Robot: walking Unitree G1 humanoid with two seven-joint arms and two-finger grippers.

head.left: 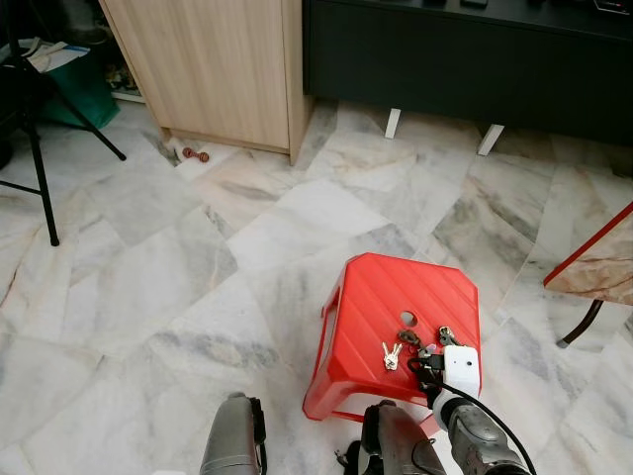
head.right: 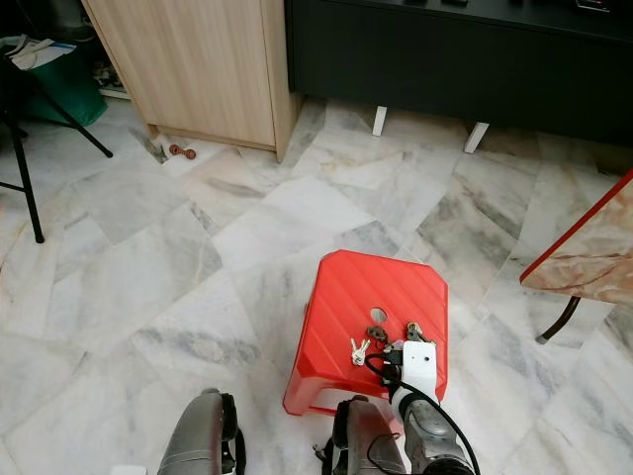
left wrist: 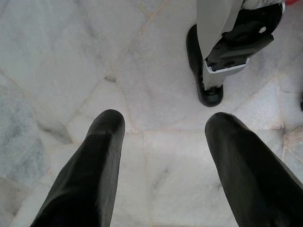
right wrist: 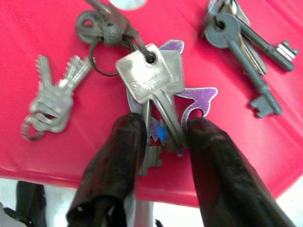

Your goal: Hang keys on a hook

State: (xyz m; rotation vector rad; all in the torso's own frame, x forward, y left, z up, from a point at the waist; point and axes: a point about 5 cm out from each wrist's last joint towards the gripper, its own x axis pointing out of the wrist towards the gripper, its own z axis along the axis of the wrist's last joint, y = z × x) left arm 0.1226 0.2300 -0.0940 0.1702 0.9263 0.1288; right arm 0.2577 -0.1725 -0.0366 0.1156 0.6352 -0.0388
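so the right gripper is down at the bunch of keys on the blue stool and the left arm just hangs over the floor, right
Not quite: the stool is red, not blue, as both eye views and the right wrist view show. The rest holds: the right gripper has its fingers on either side of the bunch of keys on the stool, and the left gripper hangs open over the marble floor.

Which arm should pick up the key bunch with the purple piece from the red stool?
The right. The right gripper already straddles that key bunch on the red stool, fingers either side of the blades. The left gripper hangs open over bare marble floor, away from the stool.
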